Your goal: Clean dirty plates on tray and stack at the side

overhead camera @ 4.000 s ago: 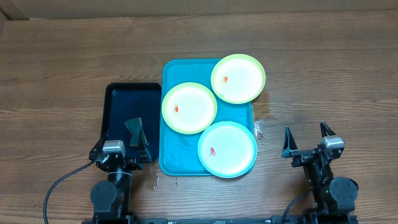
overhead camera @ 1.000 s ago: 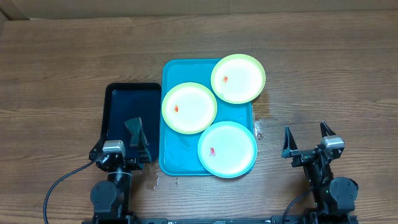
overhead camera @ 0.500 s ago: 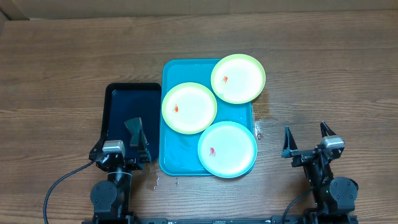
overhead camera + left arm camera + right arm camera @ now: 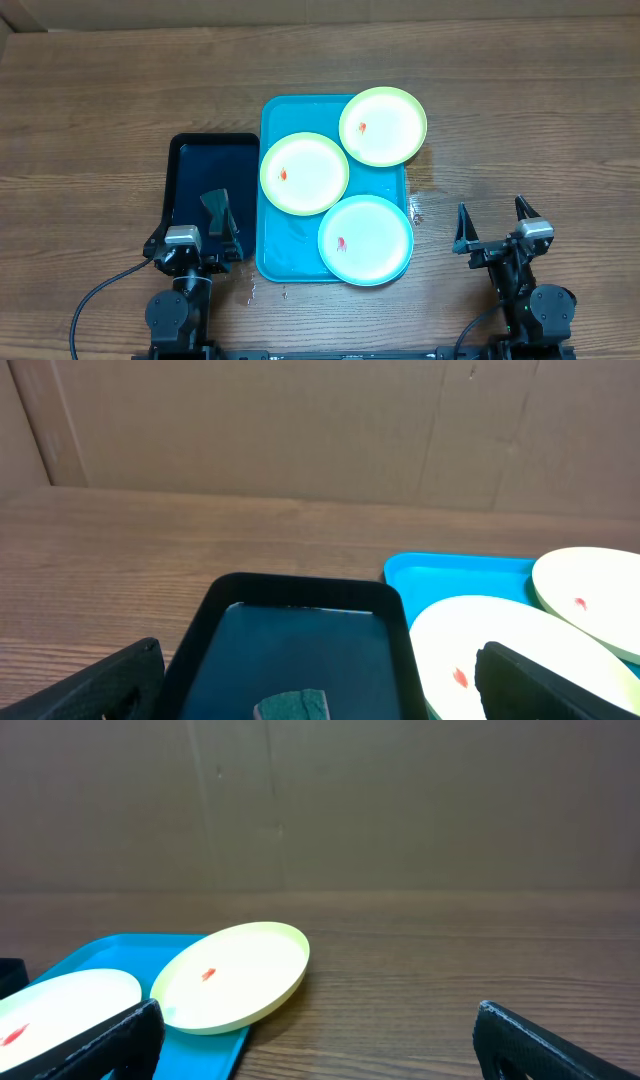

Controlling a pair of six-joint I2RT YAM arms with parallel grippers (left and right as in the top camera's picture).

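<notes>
Brown wooden desk (image 4: 100, 100) with dark lines in the wood. On the left part, a small black tray (image 4: 200, 165), long and thin, shiny and bluish inside. At the near end of it, a dark green sponge (image 4: 214, 203), low and a bit crumpled. A few small wet spots (image 4: 414, 212) on the wood. Behind it all, a plain brown cardboard wall (image 4: 300, 420).
</notes>
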